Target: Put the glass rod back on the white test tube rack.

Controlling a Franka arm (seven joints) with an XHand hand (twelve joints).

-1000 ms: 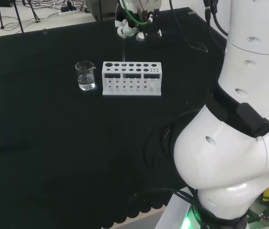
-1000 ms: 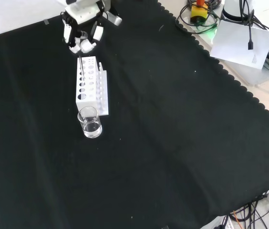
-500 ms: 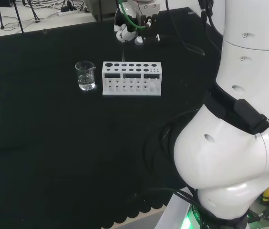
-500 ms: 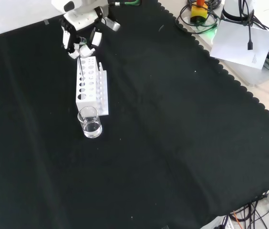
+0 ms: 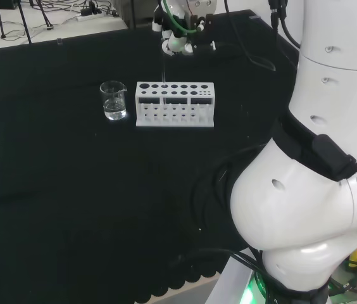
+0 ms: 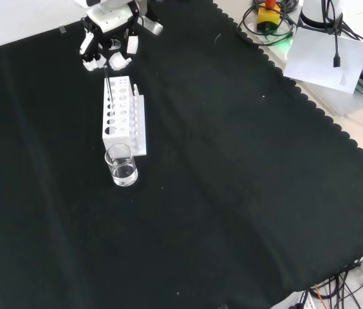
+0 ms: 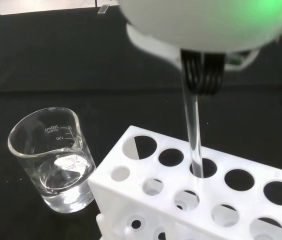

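One glass rod [image 7: 193,135] is the item under inspection, and it stands near upright with its lower end entered into a hole in the top plate of the white test tube rack [image 5: 175,104]; in the wrist view that hole is the third along the farther row, counted from the beaker end. The hand [image 6: 107,45] sits above the far end of the rack in the front view, at the rod's upper end. Its fingertips appear spread to either side of the rod in the front view, but the wrist view hides the point of contact behind a blurred white part, so I cannot tell whether the fingers are still pinched on the rod or have parted from it. My judgement is that the insertion step is at or close to its end. The next move calls for confirming that the fingers are clear of the rod, then lifting the hand straight up so the rod is not dragged or tipped out of its hole. As to containers, one glass beaker [image 7: 53,160] stands just beside the rack's end, apart from it, holding a shallow layer of clear liquid. The rack's other visible holes appear empty.
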